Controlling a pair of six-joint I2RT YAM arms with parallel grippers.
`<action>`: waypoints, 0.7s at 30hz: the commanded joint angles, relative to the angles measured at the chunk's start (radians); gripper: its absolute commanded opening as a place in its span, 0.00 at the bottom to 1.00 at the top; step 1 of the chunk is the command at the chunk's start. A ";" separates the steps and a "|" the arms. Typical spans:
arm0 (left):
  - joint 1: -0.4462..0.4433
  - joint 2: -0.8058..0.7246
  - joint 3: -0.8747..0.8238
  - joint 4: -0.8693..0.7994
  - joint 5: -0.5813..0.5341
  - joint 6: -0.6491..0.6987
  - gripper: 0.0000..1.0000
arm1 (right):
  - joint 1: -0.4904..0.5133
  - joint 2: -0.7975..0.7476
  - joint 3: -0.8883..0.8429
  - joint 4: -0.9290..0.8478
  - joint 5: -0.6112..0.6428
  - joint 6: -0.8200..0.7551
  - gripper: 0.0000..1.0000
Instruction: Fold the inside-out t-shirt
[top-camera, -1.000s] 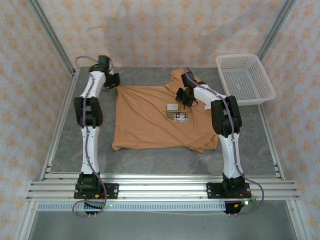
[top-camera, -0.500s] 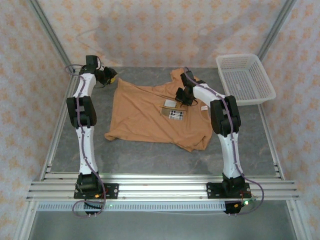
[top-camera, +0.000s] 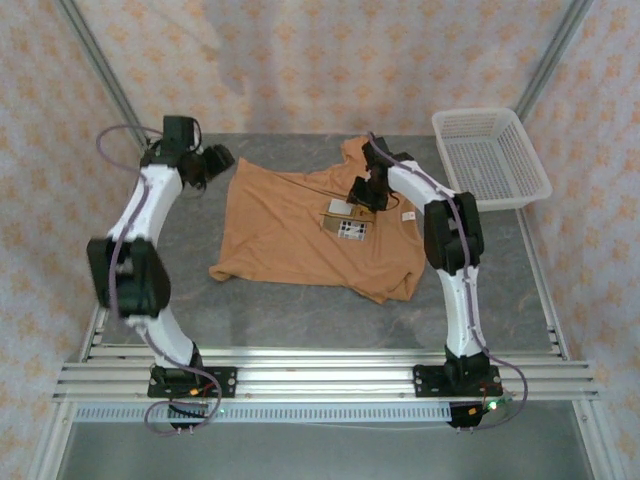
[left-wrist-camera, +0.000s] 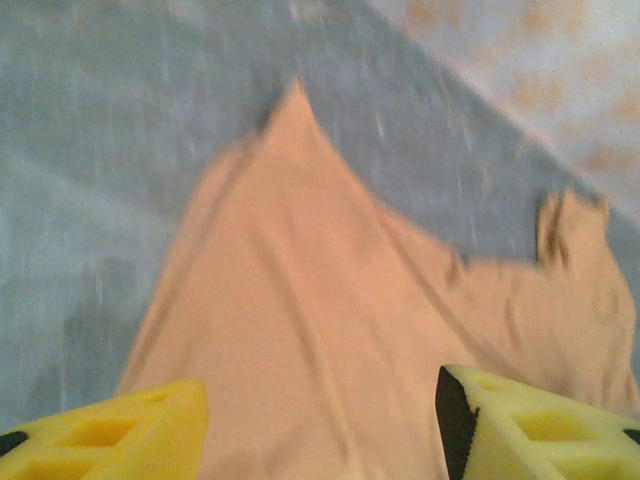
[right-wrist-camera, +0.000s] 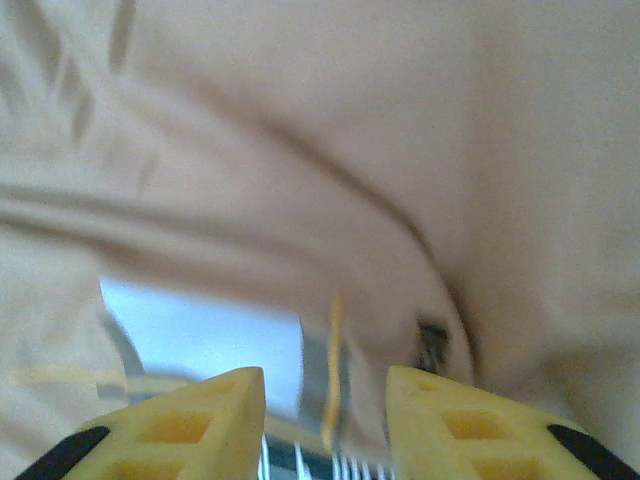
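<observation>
The inside-out t-shirt (top-camera: 290, 235) lies spread and slightly rumpled on the grey table (top-camera: 300, 320), its white labels (top-camera: 345, 220) facing up near the collar. My left gripper (top-camera: 218, 158) hovers just off the shirt's far left corner. In the left wrist view its yellow fingers (left-wrist-camera: 150, 430) stand wide apart, the left gripper (left-wrist-camera: 320, 430) open above the orange fabric (left-wrist-camera: 320, 300) and holding nothing. My right gripper (top-camera: 362, 195) is low over the labels. In the right wrist view the right gripper (right-wrist-camera: 325, 420) is open, with a white label (right-wrist-camera: 200, 335) and a thin fabric edge showing in the gap.
A white plastic basket (top-camera: 490, 155) sits at the back right corner of the table. Aluminium frame rails (top-camera: 320, 375) run along the near edge, and papered walls close in the back and sides. Bare grey table lies in front of the shirt.
The left gripper opened and let go of the shirt's far left corner, and its arm swung outward to the left. The right gripper's jaws parted. The shirt had earlier been tugged askew.
</observation>
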 joint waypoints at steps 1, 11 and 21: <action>0.016 -0.148 -0.285 -0.039 -0.085 -0.060 0.64 | 0.030 -0.193 -0.147 -0.018 0.002 0.013 0.40; 0.054 -0.562 -0.788 0.004 0.128 -0.192 0.71 | 0.117 -0.501 -0.628 0.109 0.058 0.085 0.45; 0.135 -0.435 -0.864 0.086 0.175 -0.242 0.69 | 0.204 -0.530 -0.684 0.140 0.090 0.128 0.45</action>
